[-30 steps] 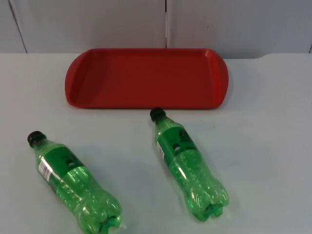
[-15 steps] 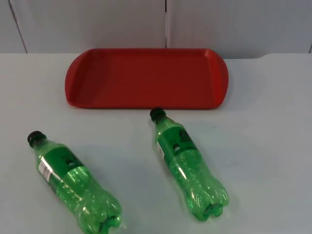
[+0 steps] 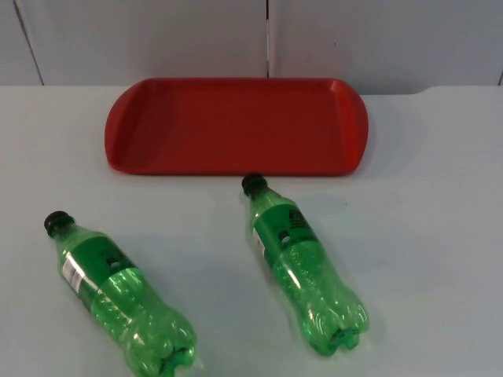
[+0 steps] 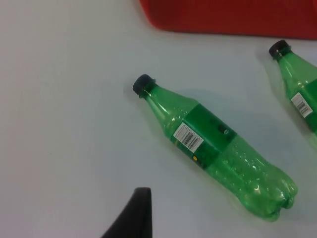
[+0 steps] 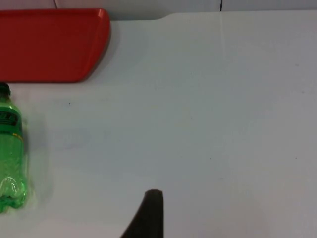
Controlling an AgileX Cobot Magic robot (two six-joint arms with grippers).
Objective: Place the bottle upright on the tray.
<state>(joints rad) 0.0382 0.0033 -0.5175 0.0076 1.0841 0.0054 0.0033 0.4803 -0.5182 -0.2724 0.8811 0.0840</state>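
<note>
No change over the last second: both green bottles (image 3: 306, 271) (image 3: 118, 294) lying flat just short of the empty red tray (image 3: 236, 126), task unstarted, left gripper (image 4: 136, 210) and right gripper (image 5: 148, 213) waiting above table, finger state unclear.

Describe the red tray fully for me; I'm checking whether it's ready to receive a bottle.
The red tray looks like smooth plastic, a long rounded rectangle with a low raised rim. It lies flat on the white table at the far side, near the grey partition wall, long side facing the bottles. Nothing rests in it. The nearer green bottle lies with its black cap just short of the front rim, apparently not touching.
</note>
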